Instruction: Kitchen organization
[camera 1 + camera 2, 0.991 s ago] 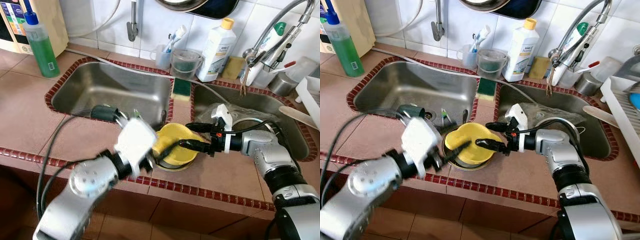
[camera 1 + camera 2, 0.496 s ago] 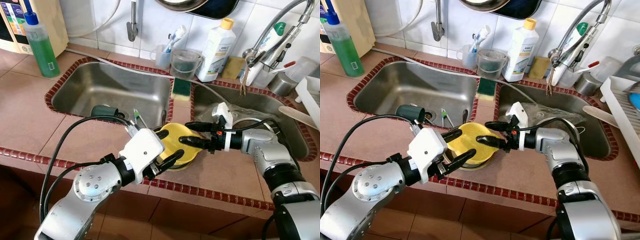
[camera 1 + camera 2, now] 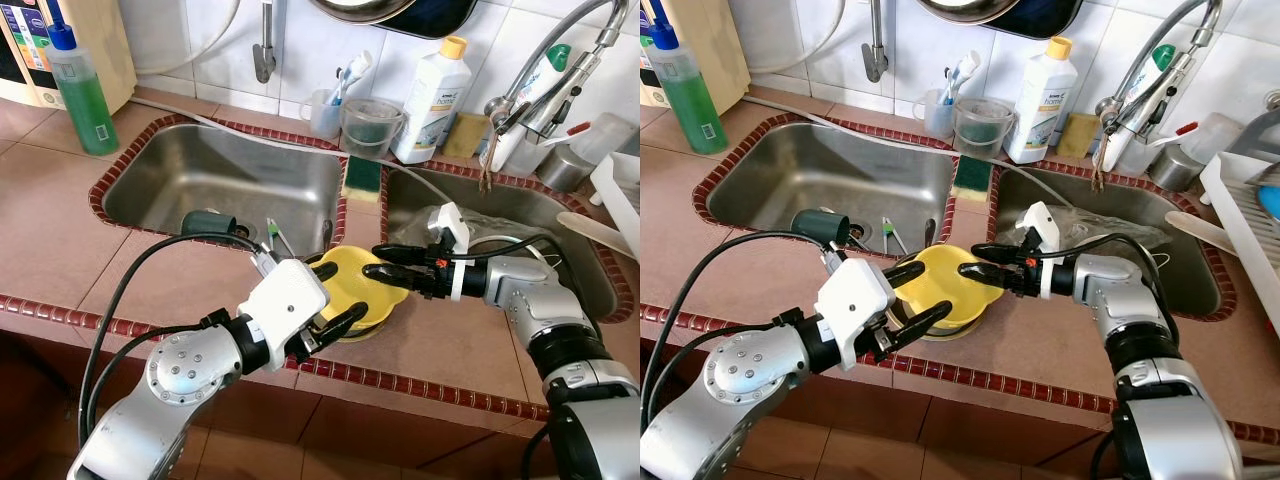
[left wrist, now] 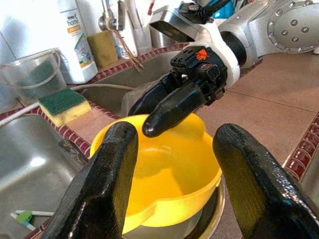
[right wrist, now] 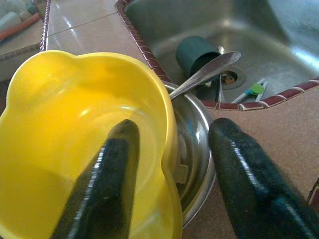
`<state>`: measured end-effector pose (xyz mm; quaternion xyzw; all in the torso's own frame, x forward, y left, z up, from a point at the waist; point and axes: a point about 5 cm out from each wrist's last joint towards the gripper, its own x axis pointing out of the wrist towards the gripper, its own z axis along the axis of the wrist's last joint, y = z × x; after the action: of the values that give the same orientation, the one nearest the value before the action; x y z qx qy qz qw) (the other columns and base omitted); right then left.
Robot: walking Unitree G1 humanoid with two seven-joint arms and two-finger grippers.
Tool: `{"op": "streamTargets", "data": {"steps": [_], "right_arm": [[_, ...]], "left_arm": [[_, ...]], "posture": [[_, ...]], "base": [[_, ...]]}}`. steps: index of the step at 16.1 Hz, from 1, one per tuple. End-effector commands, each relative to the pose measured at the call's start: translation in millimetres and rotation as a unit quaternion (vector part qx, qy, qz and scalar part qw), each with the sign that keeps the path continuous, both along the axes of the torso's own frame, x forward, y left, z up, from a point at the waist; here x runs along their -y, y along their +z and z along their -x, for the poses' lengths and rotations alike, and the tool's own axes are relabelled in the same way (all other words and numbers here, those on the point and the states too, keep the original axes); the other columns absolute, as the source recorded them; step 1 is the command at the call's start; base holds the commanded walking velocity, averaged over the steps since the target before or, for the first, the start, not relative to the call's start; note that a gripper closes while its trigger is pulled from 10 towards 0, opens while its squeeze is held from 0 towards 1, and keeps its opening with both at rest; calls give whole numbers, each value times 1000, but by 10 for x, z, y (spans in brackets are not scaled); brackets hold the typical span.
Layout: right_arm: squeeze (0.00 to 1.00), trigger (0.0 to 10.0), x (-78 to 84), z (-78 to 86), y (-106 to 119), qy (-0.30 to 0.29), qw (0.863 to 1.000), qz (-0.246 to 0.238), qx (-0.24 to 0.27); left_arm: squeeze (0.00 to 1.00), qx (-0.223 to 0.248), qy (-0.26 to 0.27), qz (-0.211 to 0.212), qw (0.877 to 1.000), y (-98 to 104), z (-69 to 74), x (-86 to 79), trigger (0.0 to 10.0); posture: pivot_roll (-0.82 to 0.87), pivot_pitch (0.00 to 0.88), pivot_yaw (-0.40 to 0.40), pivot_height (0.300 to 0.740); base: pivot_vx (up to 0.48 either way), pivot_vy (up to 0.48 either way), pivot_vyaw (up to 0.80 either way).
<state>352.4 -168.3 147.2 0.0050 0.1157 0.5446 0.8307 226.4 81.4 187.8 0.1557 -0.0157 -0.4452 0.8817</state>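
A green soap bottle [image 3: 84,95] stands upper left. A white bottle [image 3: 432,100] stands at top centre beside a clear tub [image 3: 371,128]. A sponge [image 3: 363,177] lies between the sinks. A faucet [image 3: 548,70] arches upper right.

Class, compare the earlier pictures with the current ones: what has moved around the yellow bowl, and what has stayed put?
The left gripper swung in from blurred motion and now straddles the yellow bowl's near side, fingers open. The right gripper rose slightly, one finger now inside the bowl's rim and one outside. Neither has closed on it. The bowl remains in the steel bowl on the counter; the dark green cup and sponge are unmoved.
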Motion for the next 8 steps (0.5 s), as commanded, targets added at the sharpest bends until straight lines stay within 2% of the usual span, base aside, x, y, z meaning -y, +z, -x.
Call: {"op": "streamTargets", "data": {"steps": [1,8], "right_arm": [[0,0,51,-39,72,-11,1000,5,12],[0,0,51,-56,99,-15,1000,3,15]], "left_arm": [[0,5,-15,2,1000,21,43,45,10000],[0,5,-15,2,1000,27,32,47,10000]], "posture": [[73,91,-156,740],[73,92,-155,740]], "base": [[0,0,0],[0,0,0]]}}
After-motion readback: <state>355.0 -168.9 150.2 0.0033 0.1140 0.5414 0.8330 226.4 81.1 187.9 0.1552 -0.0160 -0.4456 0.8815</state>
